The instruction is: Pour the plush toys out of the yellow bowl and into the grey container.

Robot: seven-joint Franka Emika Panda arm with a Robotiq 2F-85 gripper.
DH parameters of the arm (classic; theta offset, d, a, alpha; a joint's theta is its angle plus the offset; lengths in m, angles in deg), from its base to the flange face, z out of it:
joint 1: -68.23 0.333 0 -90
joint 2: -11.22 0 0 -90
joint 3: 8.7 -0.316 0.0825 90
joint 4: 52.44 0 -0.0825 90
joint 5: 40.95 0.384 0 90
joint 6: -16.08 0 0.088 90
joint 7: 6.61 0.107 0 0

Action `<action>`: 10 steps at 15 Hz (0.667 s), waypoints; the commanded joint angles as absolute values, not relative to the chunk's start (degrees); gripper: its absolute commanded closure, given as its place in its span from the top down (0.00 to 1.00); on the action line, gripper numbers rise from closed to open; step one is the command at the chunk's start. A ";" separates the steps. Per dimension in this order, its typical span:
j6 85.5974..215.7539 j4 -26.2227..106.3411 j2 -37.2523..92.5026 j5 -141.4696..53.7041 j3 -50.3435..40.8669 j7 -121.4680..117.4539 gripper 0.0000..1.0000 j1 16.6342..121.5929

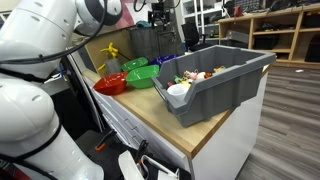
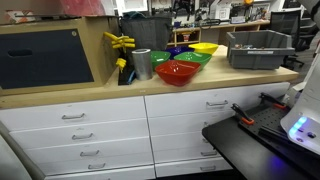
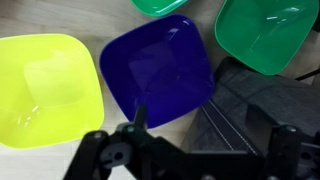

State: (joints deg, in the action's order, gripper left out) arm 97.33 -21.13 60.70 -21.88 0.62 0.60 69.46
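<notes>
The black Robotiq gripper [image 3: 190, 152] hangs with its jaws spread wide, holding nothing, above a squarish dark-blue plastic bowl [image 3: 160, 75]. Just beside that bowl, the bright-yellow plastic bowl [image 3: 45, 90] sits empty. The small mixed-colour plush toys [image 1: 195, 76] lie inside the large dark-grey rectangular plastic bin [image 1: 232, 68].

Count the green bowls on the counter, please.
2. The first green bowl lies at the wrist view's top edge, above the blue bowl; the second green bowl at its upper right. Others may be hidden.
</notes>
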 commanded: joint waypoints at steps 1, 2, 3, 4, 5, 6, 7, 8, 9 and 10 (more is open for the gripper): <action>97.71 -18.35 56.20 -23.53 2.07 2.29 1.00 71.65; 97.42 -17.88 55.13 -23.82 2.33 3.08 1.00 72.16; 97.32 -17.73 54.40 -23.97 2.51 3.95 1.00 72.49; 97.17 -17.67 53.58 -24.14 2.87 5.32 1.00 72.96; 97.12 -17.58 52.76 -24.47 3.25 6.57 1.00 73.42; 96.83 -17.65 51.77 -24.70 3.57 7.74 1.00 73.41; 96.04 -17.60 50.78 -25.41 4.11 9.49 1.00 73.80; 95.21 -17.46 49.85 -25.76 4.51 11.08 1.00 74.07; 93.69 -17.35 48.74 -26.16 4.99 13.12 1.00 74.47; 91.91 -17.32 47.58 -26.28 5.27 15.08 1.00 74.72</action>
State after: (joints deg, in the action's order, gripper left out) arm 95.60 -20.95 52.65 -24.96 3.73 10.08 73.13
